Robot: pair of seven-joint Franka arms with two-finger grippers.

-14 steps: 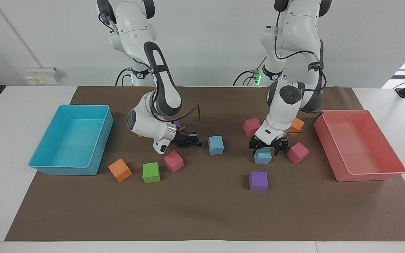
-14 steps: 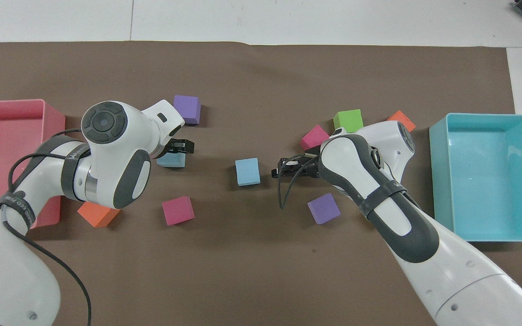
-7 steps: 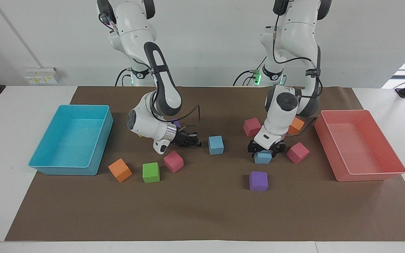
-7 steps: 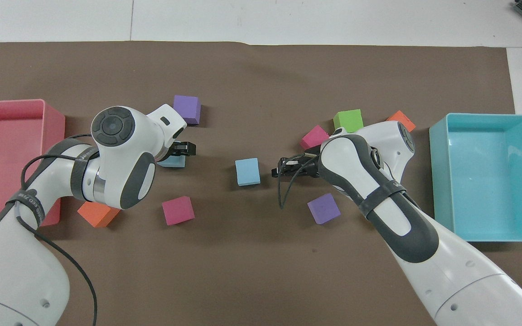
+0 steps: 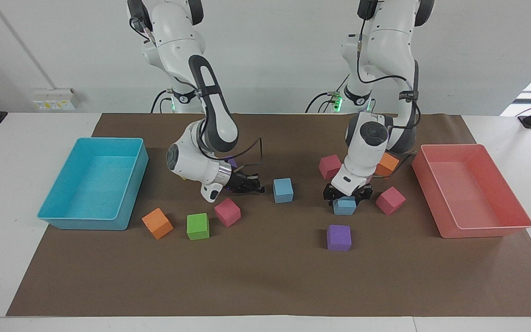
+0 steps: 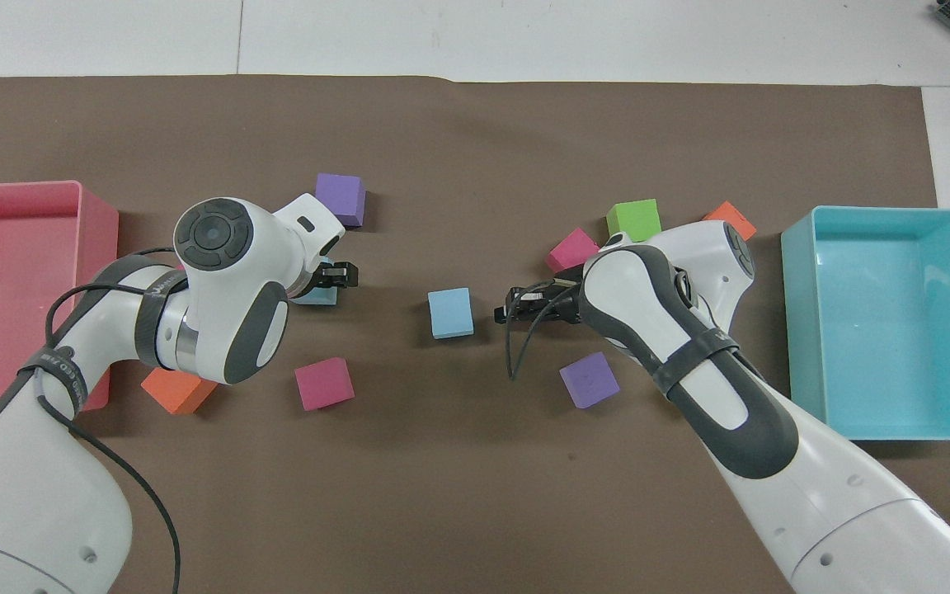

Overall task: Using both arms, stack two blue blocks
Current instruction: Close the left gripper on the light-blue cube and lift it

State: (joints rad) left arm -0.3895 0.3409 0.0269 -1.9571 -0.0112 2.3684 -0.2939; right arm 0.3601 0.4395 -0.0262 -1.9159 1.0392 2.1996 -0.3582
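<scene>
Left claw (image 5: 346,197) straddles a blue block (image 5: 344,205) from above, fingers closing on its sides | right claw (image 5: 251,183) shut, empty, waiting just beside second blue block (image 5: 283,190), mid-table | lift comes next, likely.

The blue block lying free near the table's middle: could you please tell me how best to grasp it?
Probably from straight above, pinching two opposite side faces of the blue block: it sits flat, with bare mat around it.

cyan tray (image 5: 122,216) — pink tray (image 5: 477,229) — green cube (image 5: 197,226)
</scene>
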